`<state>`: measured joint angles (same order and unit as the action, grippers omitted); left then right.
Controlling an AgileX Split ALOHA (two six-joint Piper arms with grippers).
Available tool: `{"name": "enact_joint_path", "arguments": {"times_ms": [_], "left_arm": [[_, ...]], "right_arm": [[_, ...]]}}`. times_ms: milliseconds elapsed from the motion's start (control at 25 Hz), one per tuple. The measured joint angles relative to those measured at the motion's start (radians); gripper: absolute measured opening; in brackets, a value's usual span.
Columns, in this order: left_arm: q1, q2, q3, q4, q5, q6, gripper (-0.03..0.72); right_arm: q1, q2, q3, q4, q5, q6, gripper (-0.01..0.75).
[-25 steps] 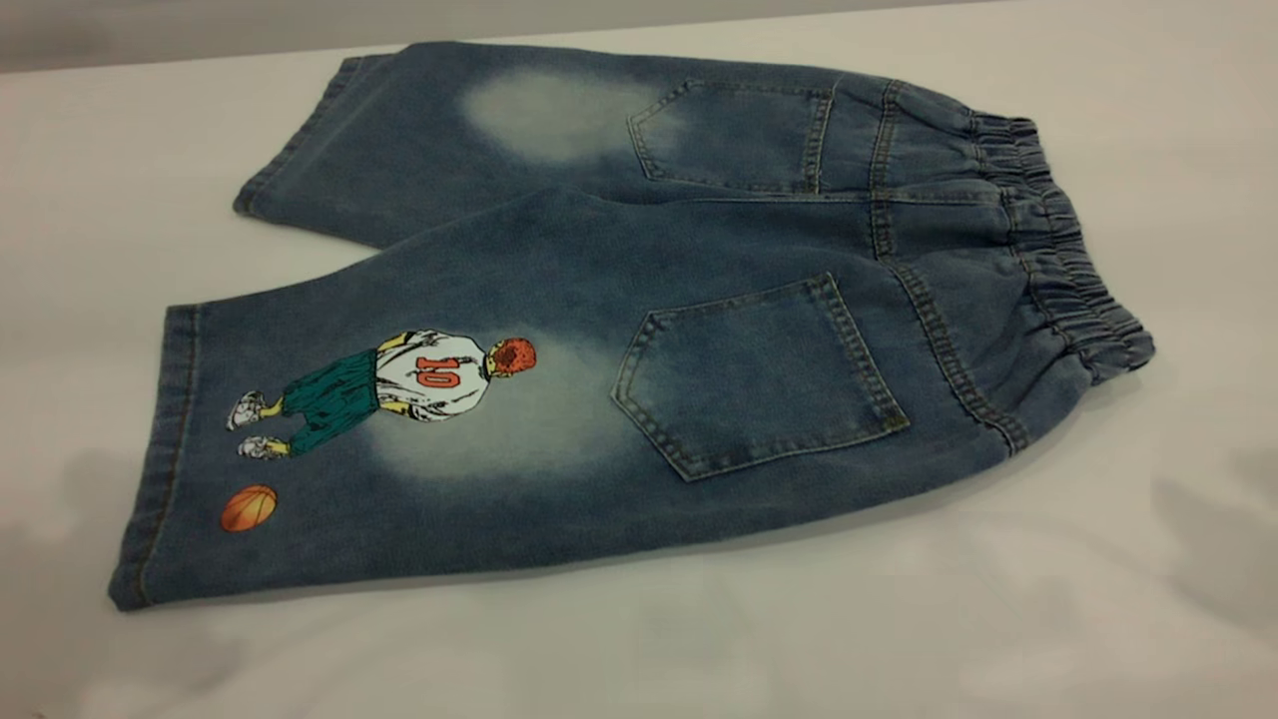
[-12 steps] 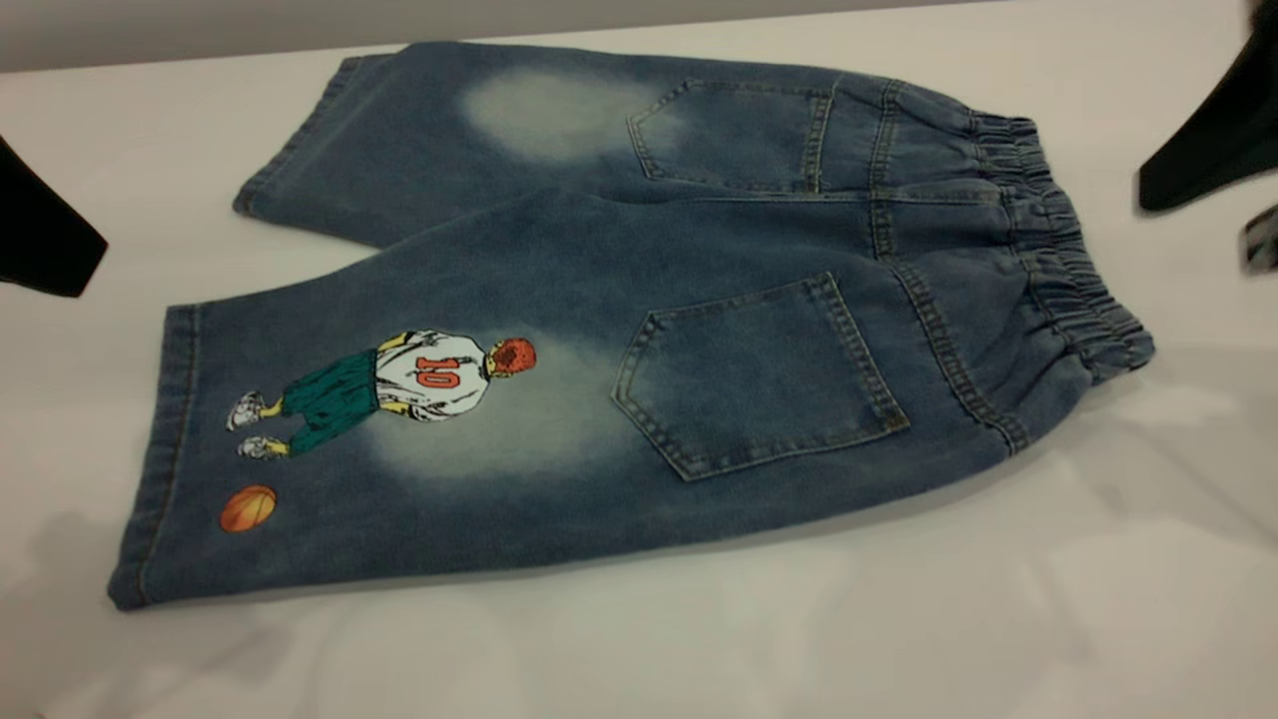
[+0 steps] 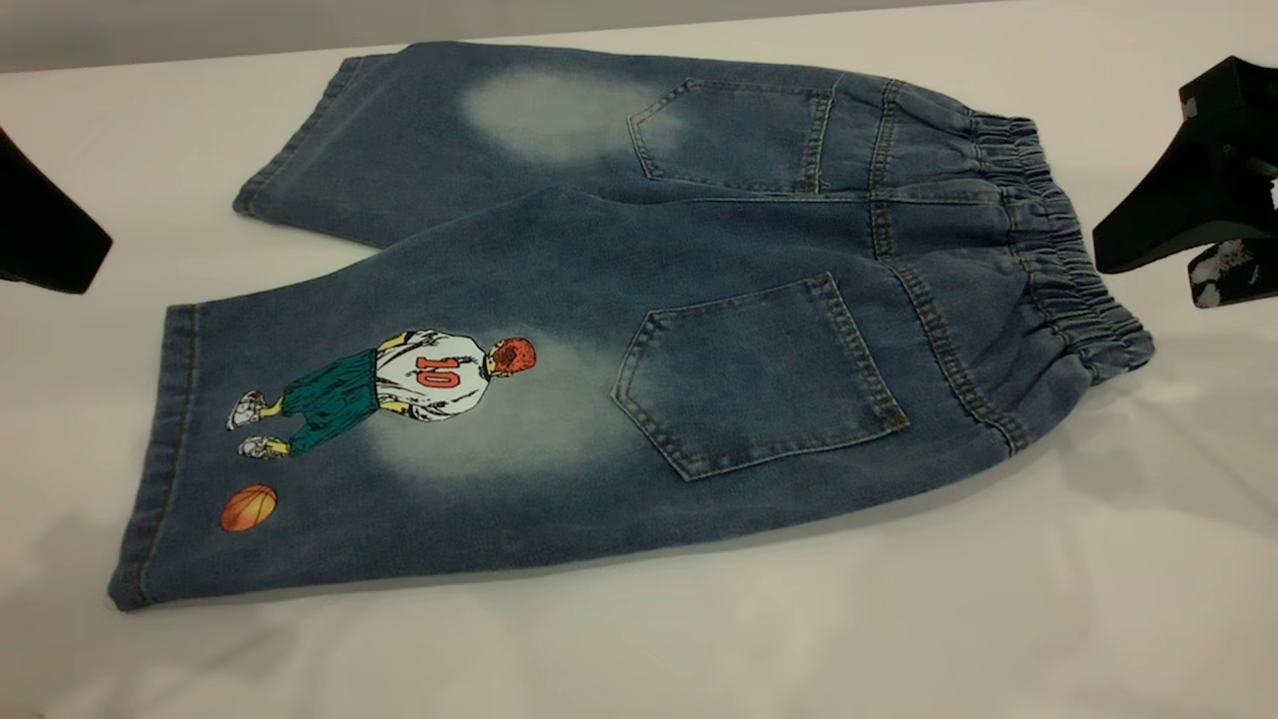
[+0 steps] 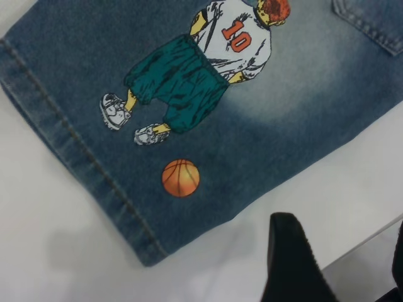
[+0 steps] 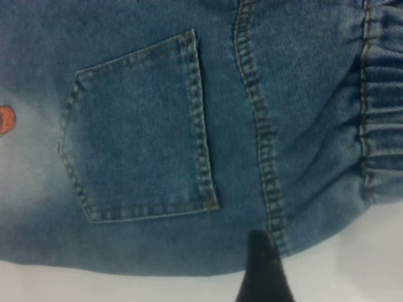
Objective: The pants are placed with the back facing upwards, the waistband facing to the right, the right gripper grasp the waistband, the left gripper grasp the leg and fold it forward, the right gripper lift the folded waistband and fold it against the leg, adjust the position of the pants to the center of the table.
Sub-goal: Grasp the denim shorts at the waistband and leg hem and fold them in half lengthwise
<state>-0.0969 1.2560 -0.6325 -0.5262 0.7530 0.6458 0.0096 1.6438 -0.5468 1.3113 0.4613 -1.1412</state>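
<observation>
Showing orange basketball (image 4: 181, 178) | left wrist; waistband (image 5: 381, 119) | right wrist.

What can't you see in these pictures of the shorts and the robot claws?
- Left gripper: exterior view's edge cuts it off; fingers unseen.
- Right gripper: partly past the exterior view's edge; open or shut unclear.
- Front of the pants: face down against the table.
- Waistband: blurred in the right wrist view.

one pants (image 3: 639, 330), two pockets (image 3: 759, 374), two pincers (image 3: 1213, 275)
</observation>
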Motion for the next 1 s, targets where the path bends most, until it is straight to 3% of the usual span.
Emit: {"name": "enact_joint_path", "arguments": {"times_ms": [440, 560, 720, 880, 1000], "left_arm": [[0.0, 0.0, 0.0, -0.001, -0.002, 0.0, 0.359], [0.0, -0.001, 0.0, -0.001, -0.002, 0.0, 0.359], [-0.02, -0.001, 0.0, -0.001, -0.002, 0.005, 0.359], [-0.055, -0.001, 0.0, 0.001, -0.002, 0.015, 0.359], [-0.058, -0.001, 0.0, 0.001, -0.001, 0.027, 0.359]], "right_arm": [[0.0, 0.206, -0.056, 0.079, 0.002, -0.057, 0.429], [-0.03, 0.256, -0.084, 0.12, 0.056, -0.073, 0.43], [-0.14, 0.301, -0.085, 0.17, 0.117, -0.099, 0.43], [-0.282, 0.301, -0.085, 0.215, 0.289, -0.132, 0.43], [-0.342, 0.3, -0.085, 0.239, 0.38, -0.144, 0.43]]}}
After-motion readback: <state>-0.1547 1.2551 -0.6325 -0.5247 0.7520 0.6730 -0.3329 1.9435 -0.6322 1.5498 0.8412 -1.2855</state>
